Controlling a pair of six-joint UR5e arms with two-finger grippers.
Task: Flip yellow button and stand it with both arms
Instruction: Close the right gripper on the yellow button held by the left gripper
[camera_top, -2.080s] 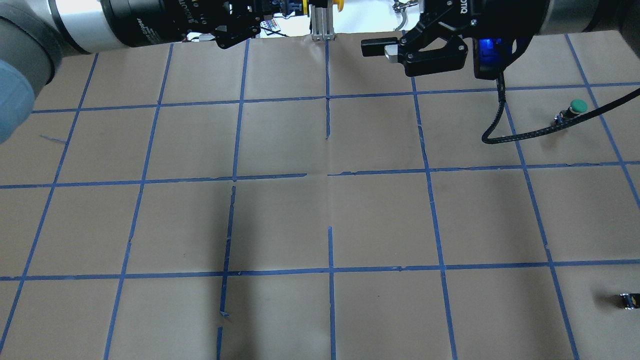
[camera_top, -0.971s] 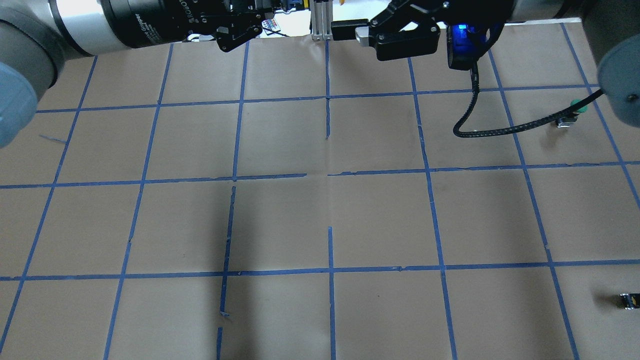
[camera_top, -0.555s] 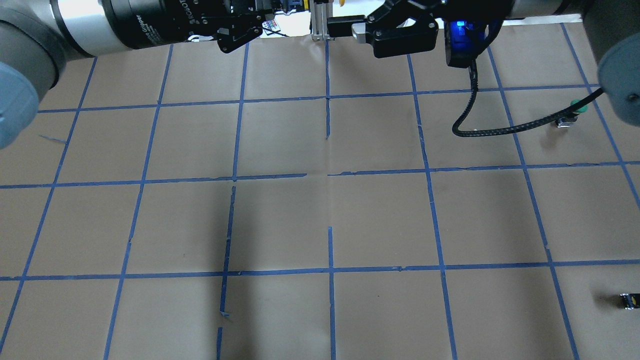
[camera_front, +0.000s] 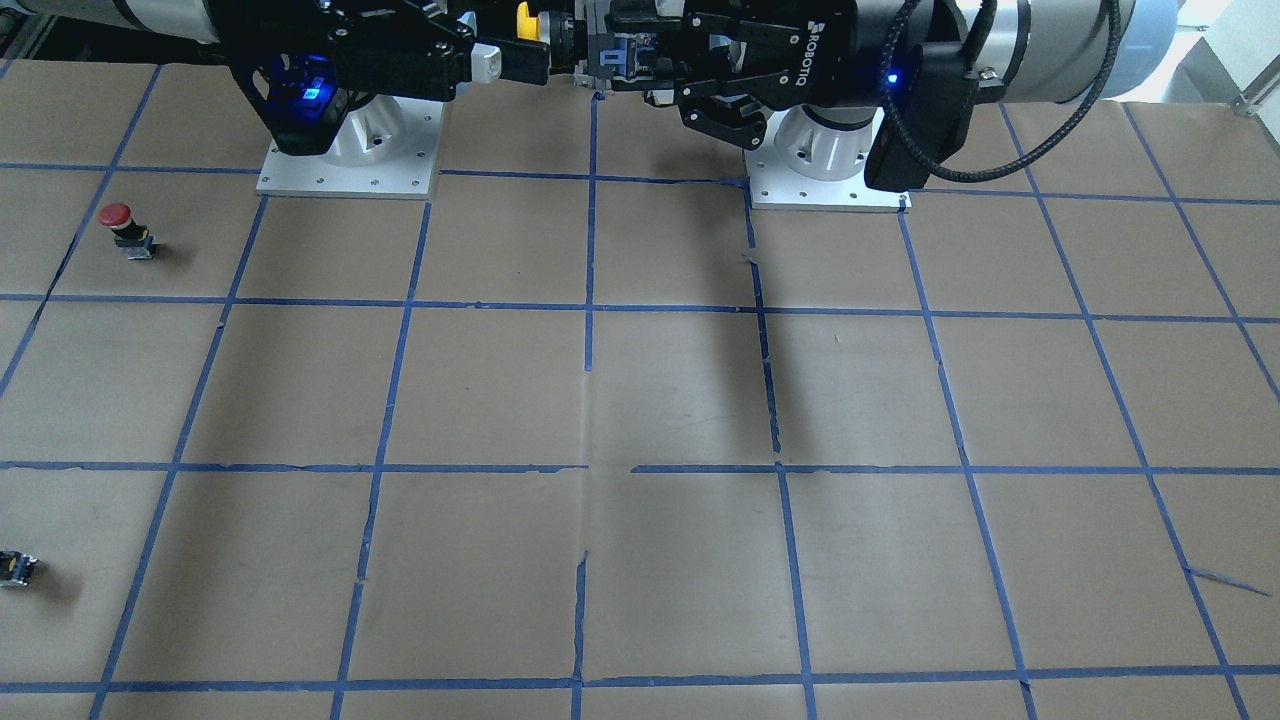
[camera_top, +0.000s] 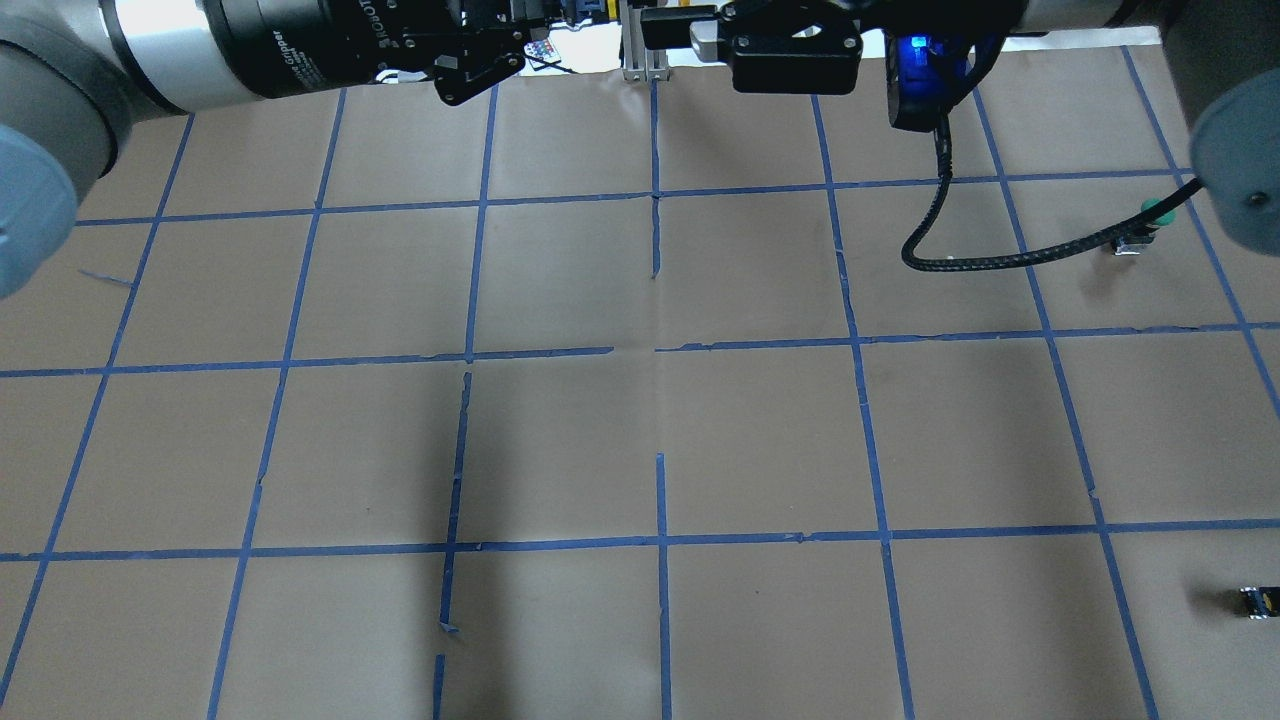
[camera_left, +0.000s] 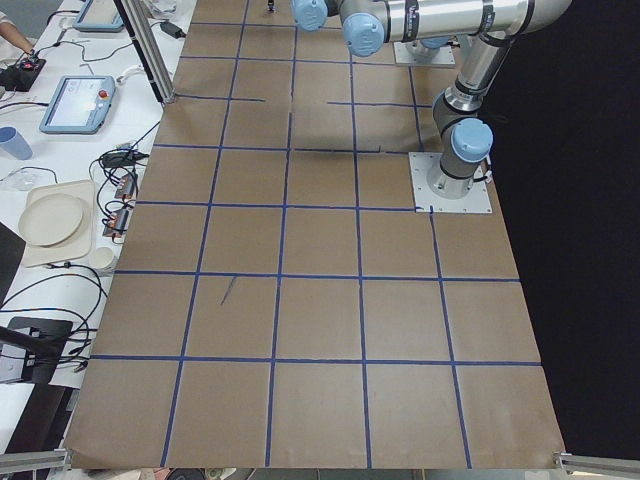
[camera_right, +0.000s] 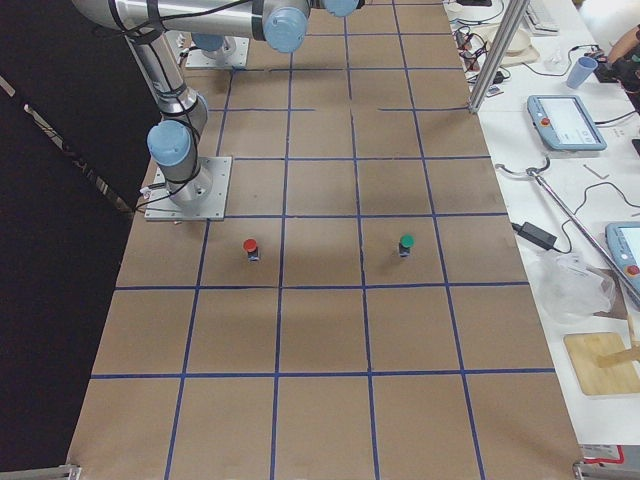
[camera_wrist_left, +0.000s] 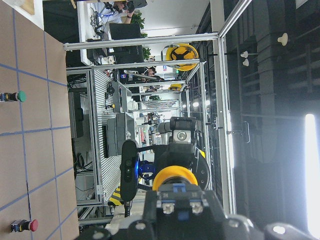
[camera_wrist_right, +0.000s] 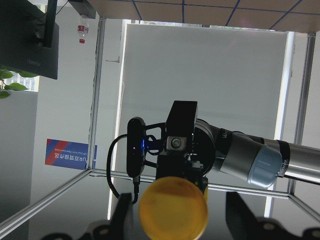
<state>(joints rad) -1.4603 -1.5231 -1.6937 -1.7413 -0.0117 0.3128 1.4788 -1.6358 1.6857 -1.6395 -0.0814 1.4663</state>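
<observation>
The yellow button is held off the table at the robot's side, gripped by its blocky body in my left gripper, which is shut on it. Its yellow cap points at my right gripper. That gripper is open, and its fingers stand on either side of the cap without touching it. In the overhead view the right gripper meets the left gripper at the top edge, and the button is hidden there.
A red-capped button and a green-capped button stand on the brown gridded table on the robot's right side. The red-capped button's dark body shows at the right edge of the overhead view. The right arm's black cable hangs over the table.
My right gripper has swung left to the left gripper, and its open fingers now stand around the yellow cap. The left arm has stayed still.
</observation>
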